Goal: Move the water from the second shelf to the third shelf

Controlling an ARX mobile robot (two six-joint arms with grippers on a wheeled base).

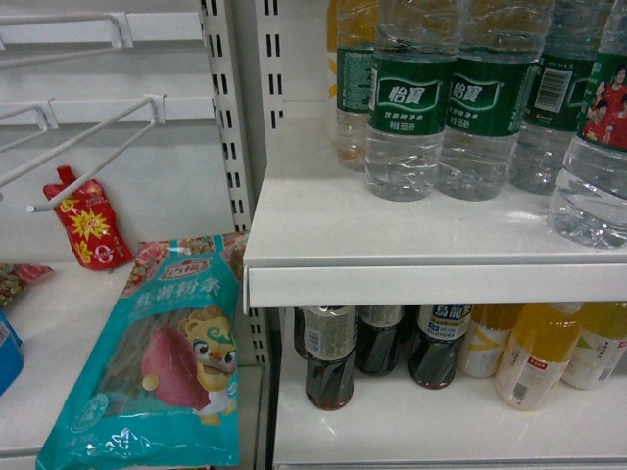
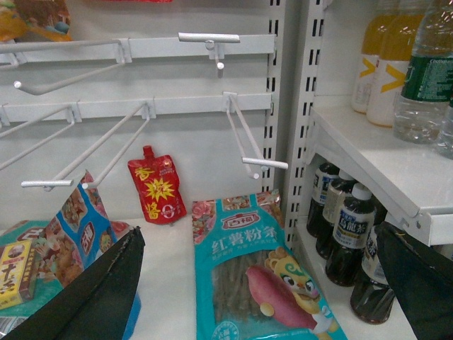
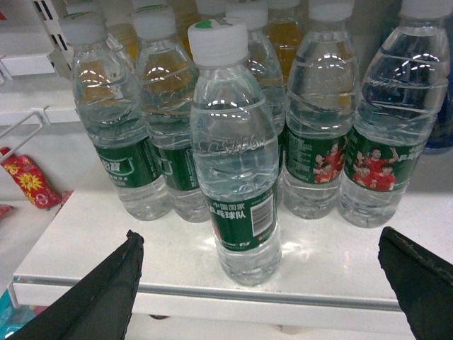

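Head view: the white metal shelf is loaded with clear ribbed plastic water bottles with green labels, standing upright in rows; one stands forward near the edge, white-capped, barcode outward. Dark tea bottles are stored below. Both the right end effector and left end effector are spread open, empty.

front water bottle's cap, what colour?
White, with a small green mark on top, on the front water bottle. The right wrist view shows it best.

Shop: stocked drink shelves, peg hooks, snack packs.
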